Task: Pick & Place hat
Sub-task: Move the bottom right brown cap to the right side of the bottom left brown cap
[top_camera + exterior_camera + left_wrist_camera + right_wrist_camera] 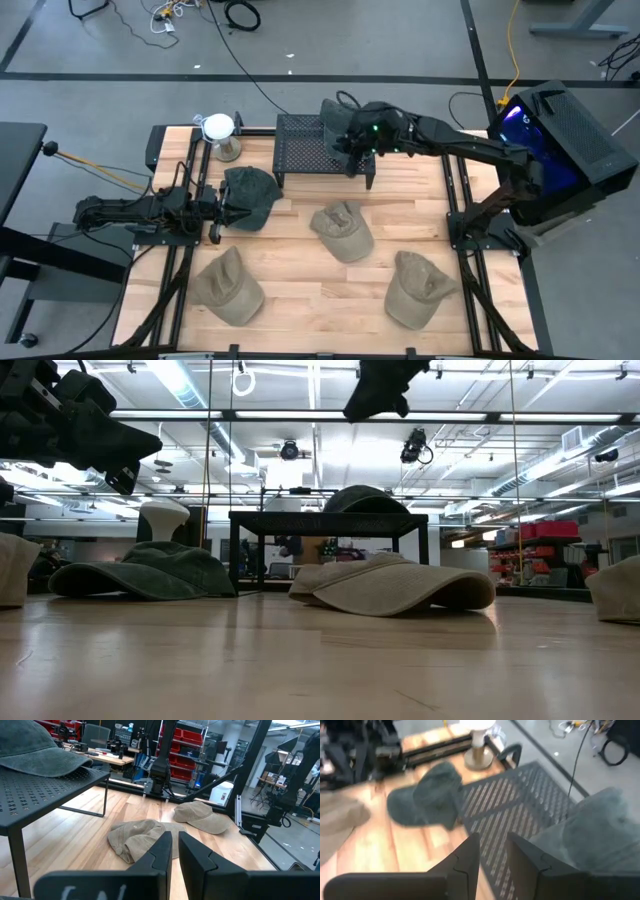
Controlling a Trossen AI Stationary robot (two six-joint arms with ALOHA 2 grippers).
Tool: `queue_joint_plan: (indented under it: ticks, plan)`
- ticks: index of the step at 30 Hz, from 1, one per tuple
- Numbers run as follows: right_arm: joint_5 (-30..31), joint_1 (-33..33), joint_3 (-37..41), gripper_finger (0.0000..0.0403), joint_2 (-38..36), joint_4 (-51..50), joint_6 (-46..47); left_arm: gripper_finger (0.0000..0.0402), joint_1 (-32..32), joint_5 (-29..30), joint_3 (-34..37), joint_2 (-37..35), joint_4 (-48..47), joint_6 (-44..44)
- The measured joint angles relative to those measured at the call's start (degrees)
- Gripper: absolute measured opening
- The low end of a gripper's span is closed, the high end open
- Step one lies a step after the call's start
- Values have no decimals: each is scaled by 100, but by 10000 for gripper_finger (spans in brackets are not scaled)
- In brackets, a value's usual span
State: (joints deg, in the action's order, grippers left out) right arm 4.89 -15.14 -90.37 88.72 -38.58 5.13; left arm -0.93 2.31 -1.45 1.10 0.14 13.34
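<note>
Right claw [492, 852] part-open, empty, above perforated metal rack [520, 815] bearing soft green hat [600, 830].

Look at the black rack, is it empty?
No, a dark green hat sits on the black rack, right under the right arm's jaws, which hover just above it without holding it.

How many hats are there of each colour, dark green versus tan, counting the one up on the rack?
Dark green hats: 2, one on the black rack, one on the table
Tan hats: 3
Total: 5 hats
</note>
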Motion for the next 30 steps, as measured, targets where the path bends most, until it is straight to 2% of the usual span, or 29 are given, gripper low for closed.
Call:
queue_joint_plan:
  ticks: [10,19,26,30]
  plan:
    - [11,697,1405,100,-824,-8,10,39,0,-2,0,0,0,-2]
    - [16,1677,2607,100,-1656,234,150,39,2,0,-2,0,0,-1]
    - [-10,2468,2929,100,-1879,115,646,39,2,-1,-1,0,0,0]
    - [-343,2854,2929,100,-1879,97,639,39,0,0,0,0,0,-2]
